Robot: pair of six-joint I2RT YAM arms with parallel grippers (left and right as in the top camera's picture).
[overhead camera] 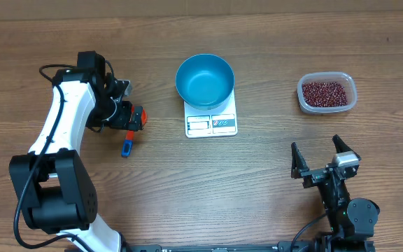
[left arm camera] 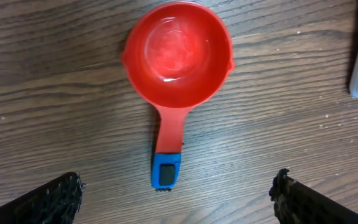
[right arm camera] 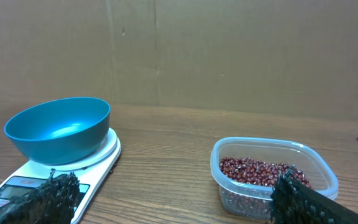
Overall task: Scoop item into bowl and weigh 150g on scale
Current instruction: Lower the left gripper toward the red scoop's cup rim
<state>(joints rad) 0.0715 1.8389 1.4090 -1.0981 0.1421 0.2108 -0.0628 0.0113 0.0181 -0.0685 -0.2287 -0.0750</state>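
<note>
Wood-grain counter (overhead camera: 250,189) fills the overhead view, and the right wrist view shows a plain brown wall behind it. At far left, the left fingers (left arm camera: 58,196) stand wide apart on either side of the blue handle tip of a red scoop (left arm camera: 178,56), clear of it. The scoop lies flat on the counter with its cup empty. Near the middle, the blue bowl (overhead camera: 203,80) sits empty on the white scale (overhead camera: 212,124), covering the far part and leaving the display edge bare. Further right, a clear tub (overhead camera: 352,94) holds the beans (overhead camera: 324,92), well apart from the scale. At lower right, the right fingers (overhead camera: 298,164) are spread wide and hold nothing, nearer the counter's front edge than the tub.
</note>
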